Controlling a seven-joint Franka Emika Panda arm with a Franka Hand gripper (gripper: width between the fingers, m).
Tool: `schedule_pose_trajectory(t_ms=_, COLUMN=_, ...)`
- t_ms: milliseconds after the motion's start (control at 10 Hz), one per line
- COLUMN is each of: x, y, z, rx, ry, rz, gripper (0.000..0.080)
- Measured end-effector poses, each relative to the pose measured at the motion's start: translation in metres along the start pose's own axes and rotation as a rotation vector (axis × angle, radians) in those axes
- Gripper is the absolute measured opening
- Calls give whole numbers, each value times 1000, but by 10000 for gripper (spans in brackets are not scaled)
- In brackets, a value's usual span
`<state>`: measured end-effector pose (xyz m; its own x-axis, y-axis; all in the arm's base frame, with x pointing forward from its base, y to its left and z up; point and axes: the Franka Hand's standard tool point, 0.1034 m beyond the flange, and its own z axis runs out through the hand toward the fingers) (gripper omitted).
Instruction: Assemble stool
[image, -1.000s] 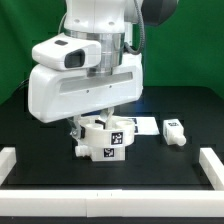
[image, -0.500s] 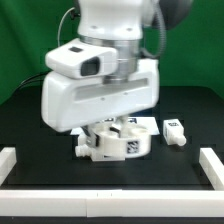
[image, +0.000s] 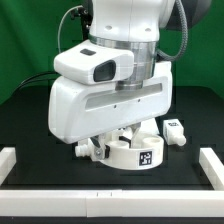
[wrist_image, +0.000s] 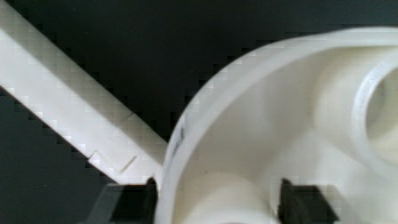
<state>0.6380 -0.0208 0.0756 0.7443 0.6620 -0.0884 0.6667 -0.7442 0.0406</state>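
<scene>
Exterior view, arm: The arm (image: 110, 95) has been swung toward the exterior view's right within the last second and is now held low over the middle of the black table (image: 40, 175).
Exterior view, seat: The seat (image: 128, 156) is found under the wrist housing, near the table's middle. It has been carried rightward with the arm, its round rim and one tag still shown to the camera. Whether it is resting on the table or is just lifted cannot be told.
Exterior view, side piece: A white stub (image: 84, 150) is seen at the seat's edge on the exterior view's left. It is not a fitted leg.
Exterior view, loose leg: The loose leg (image: 175, 130) lies unmoved behind the seat on the exterior view's right, apart from it.
Wrist view, gripper: The gripper (wrist_image: 217, 205) is seen pinched on the seat's curved wall, with a dark finger (wrist_image: 128, 205) at each side. The grip has not been altered.
Wrist view, surroundings: A border rail (wrist_image: 71, 100) is seen crossing the dark table beyond the seat.
Meaning for the task: The seat is judged to be under carriage, probably toward the border's front right corner. With no leg yet fitted, the assembly is judged incomplete.
</scene>
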Motion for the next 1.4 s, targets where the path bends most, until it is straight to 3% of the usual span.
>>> schedule_pose_trajectory(t_ms=100, x=14, y=-11, z=2, rx=-19, ry=12, rz=17, gripper=327)
schedule_pose_trajectory(t_ms=300, x=34, y=-34, z=12, rx=-29, ry=44, rz=106, gripper=327)
schedule_pose_trajectory(t_ms=400, x=32, y=-30, z=17, rx=-52, ry=83, rz=89, gripper=327)
schedule_pose_trajectory(t_ms=700, x=28, y=-34, z=20, rx=-43, ry=76, rz=130, gripper=327)
schedule_pose_trajectory(t_ms=900, x=14, y=-63, z=33, rx=-18, ry=50, rz=244, gripper=327)
schedule_pose_trajectory(t_ms=1000, x=14, y=-71, z=40, rx=-13, ry=45, rz=275, gripper=327)
schedule_pose_trajectory(t_ms=1400, x=47, y=-63, z=41, rx=-21, ry=53, rz=326, gripper=327)
